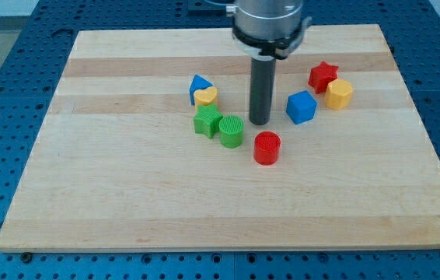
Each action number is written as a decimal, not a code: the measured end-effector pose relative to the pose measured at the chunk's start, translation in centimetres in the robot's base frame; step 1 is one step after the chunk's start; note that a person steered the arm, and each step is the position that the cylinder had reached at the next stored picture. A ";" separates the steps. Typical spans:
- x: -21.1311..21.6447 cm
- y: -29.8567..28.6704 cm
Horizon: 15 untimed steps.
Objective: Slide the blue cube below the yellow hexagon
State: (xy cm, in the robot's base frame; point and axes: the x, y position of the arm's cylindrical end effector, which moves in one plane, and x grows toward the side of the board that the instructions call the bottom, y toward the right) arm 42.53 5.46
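Observation:
The blue cube sits on the wooden board right of centre. The yellow hexagon lies just to its upper right, with a small gap between them. My tip rests on the board to the left of the blue cube, about a block's width away, not touching it. The rod rises straight up from there to the arm at the view's top.
A red star touches the yellow hexagon at its upper left. A red cylinder lies below my tip. A green cylinder and green star lie to its left. A blue triangular block and yellow heart sit above them.

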 end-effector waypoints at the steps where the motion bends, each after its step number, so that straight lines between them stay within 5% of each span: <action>1: 0.0 -0.1; 4: -3.4 0.8; 8: 0.2 6.6; 10: -4.7 6.4; 15: 0.8 8.1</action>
State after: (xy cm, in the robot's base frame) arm 43.37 13.57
